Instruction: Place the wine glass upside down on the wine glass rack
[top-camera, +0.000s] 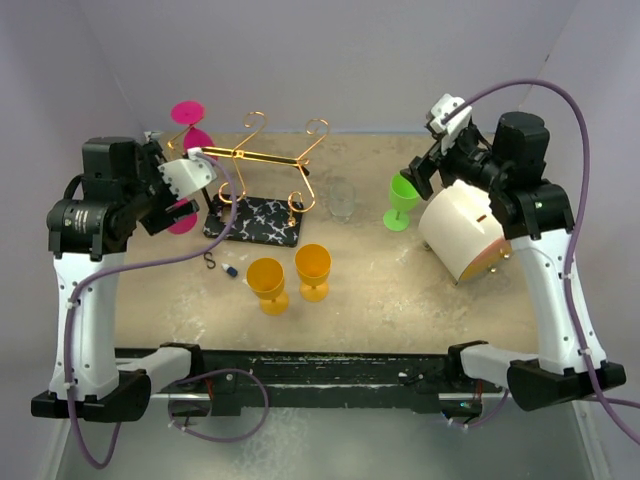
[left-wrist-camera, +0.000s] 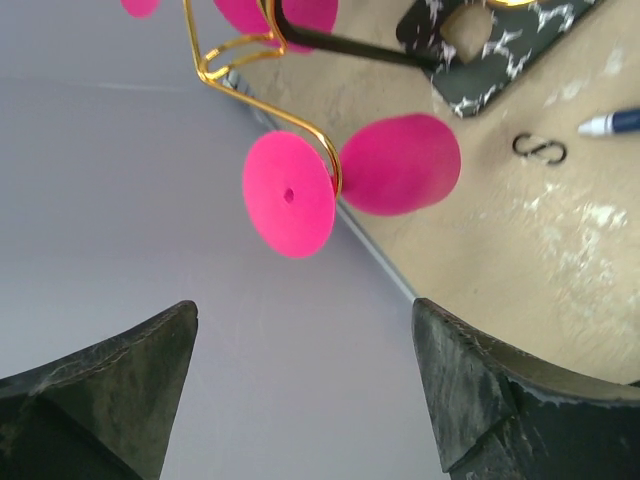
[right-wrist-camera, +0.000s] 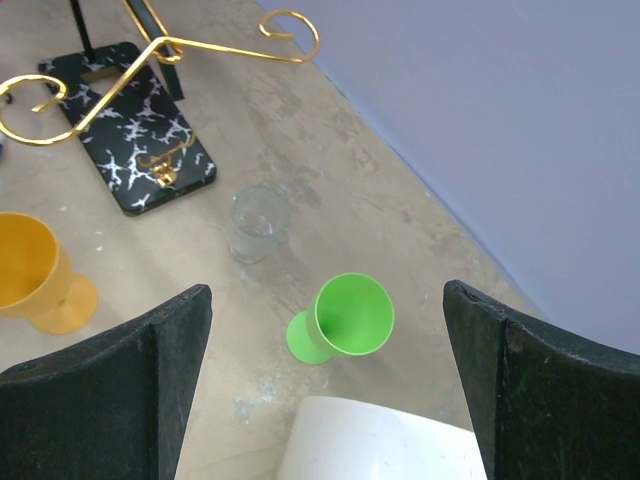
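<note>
Left tool (left-wrist-camera: 304, 305): open, nothing in it, at the left end of the rack (top-camera: 250, 155), upper left of the top view. A pink glass (left-wrist-camera: 400, 165) is on that rack arm, with the gold wire passing between its foot and bowl. The tool is just short of it, not touching. A second pink one is cut off at the top edge of the left wrist view.

Centre, on the table (top-camera: 400, 290): two yellow glasses (top-camera: 267, 280) upright, and a clear glass (top-camera: 343, 198) right of the rack.

Right: the green glass (right-wrist-camera: 352, 318) stands upright, mouth up, stem vertical. Right tool (right-wrist-camera: 327, 288): open, empty, above the glass, which shows between its fingers, apart from both. The white tub (top-camera: 463, 230) sits close by on the right.

My read: green is the next glass and the right arm is clearly nearer. The rack is to its left, with free curls in the upper left of the right wrist view. The glass needs flipping before it goes on.
</note>
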